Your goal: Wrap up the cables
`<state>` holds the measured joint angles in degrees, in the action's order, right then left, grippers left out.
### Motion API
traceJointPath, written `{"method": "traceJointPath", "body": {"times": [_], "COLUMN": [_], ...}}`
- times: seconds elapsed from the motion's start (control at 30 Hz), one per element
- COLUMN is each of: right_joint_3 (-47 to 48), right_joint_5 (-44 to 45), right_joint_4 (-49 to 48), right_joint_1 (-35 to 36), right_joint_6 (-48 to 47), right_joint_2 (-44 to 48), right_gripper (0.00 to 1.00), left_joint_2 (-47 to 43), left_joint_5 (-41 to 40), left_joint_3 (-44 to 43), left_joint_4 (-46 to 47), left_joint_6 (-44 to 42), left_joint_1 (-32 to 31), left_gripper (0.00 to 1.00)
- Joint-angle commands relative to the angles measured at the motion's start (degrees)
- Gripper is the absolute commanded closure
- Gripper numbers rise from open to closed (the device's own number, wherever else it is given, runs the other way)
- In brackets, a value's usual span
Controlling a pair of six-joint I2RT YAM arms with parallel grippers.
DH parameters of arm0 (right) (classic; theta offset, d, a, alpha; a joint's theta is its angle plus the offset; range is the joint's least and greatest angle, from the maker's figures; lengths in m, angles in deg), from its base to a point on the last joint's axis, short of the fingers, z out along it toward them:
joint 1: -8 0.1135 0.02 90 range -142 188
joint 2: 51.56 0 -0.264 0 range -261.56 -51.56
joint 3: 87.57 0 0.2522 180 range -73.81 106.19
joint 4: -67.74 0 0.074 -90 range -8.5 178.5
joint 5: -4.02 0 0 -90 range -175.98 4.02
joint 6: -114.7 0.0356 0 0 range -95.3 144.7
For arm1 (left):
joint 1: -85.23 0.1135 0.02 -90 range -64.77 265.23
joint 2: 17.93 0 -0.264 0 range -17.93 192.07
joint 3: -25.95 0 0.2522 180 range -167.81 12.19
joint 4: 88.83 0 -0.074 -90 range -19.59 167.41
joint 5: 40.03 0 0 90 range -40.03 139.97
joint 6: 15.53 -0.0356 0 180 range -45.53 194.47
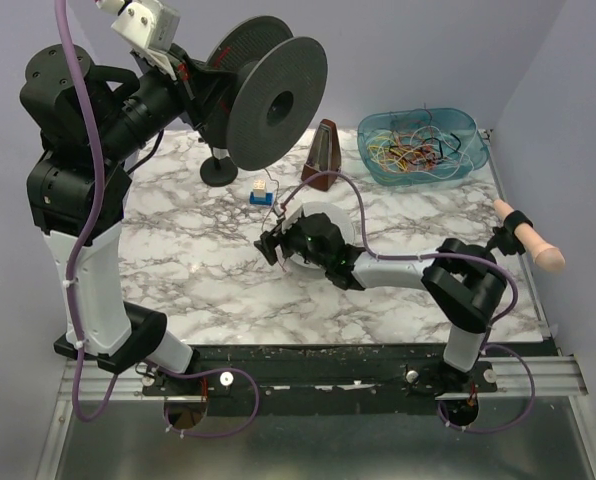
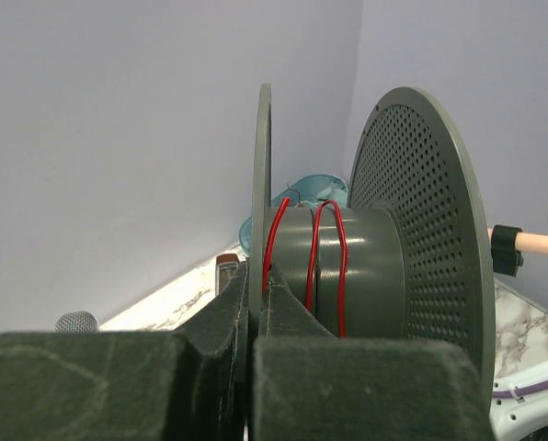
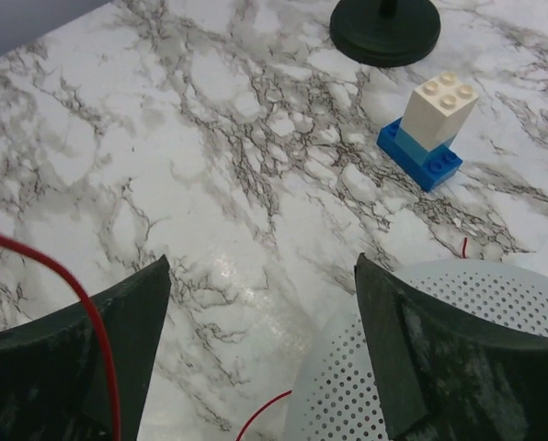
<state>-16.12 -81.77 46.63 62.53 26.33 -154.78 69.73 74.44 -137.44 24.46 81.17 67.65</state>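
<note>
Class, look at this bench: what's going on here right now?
Two robot arms are wrapping cable. The left gripper is shut at the flange of the grey spool, where a red cable loops round its hub. The right gripper hangs open low over the marble table, holding nothing. More cables lie tangled in the blue basket.

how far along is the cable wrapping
Early. Done: a few turns of red cable sit on the spool. In hand: left gripper is clamped on the spool's flange; right gripper is open over the table. Remaining: the tangle of cables in the blue bin.
</note>
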Motion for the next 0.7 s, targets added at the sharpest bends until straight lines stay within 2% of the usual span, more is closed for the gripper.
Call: {"method": "traceJointPath", "body": {"times": [0.0, 0.07, 0.23, 0.27, 0.33, 0.4, 0.57, 0.67], "right_joint_3": [0.4, -0.7, -5.0, -5.9, -7.7, -9.1, -12.4, -13.4], "right_joint_5": [-3.9, -3.9, -3.9, -3.9, -3.9, -7.8, -15.6, -19.8], "right_joint_4": [-3.4, -3.7, -5.7, -5.8, -5.7, -5.2, -3.5, -0.9], "right_joint_1": [-0.1, -0.1, -0.1, -0.5, -1.4, -3.8, -15.0, -21.0], "right_joint_6": [-0.8, -0.1, 2.7, 2.9, 3.8, 5.9, 13.9, 16.0], "right_joint_2": [-3.6, -4.3, -1.9, -0.8, 2.4, 5.6, 13.1, 18.4], "right_gripper": [0.16, 0.34, 0.90, 0.97, 0.99, 0.99, 0.99, 0.99], "left_joint_2": [-0.4, -0.4, 0.0, -0.1, -0.5, -0.8, -2.3, -4.6], "left_joint_5": [1.4, 1.5, 1.6, 1.6, 2.4, 5.6, 26.6, 28.8], "left_joint_3": [-2.6, -3.8, -6.3, -6.6, -6.7, -7.7, -8.0, -5.5], "left_joint_4": [2.7, 2.2, 0.7, 0.1, -1.2, -2.7, -5.2, -13.2], "left_joint_6": [0.0, -0.2, -1.2, -1.4, -2.0, -2.2, 3.6, -3.7], "left_joint_1": [0.4, 0.4, 0.5, 0.6, 0.9, 1.1, 1.1, 1.1], "left_gripper": [1.00, 1.00, 1.00, 1.00, 1.00, 1.00, 1.00, 1.00]}}
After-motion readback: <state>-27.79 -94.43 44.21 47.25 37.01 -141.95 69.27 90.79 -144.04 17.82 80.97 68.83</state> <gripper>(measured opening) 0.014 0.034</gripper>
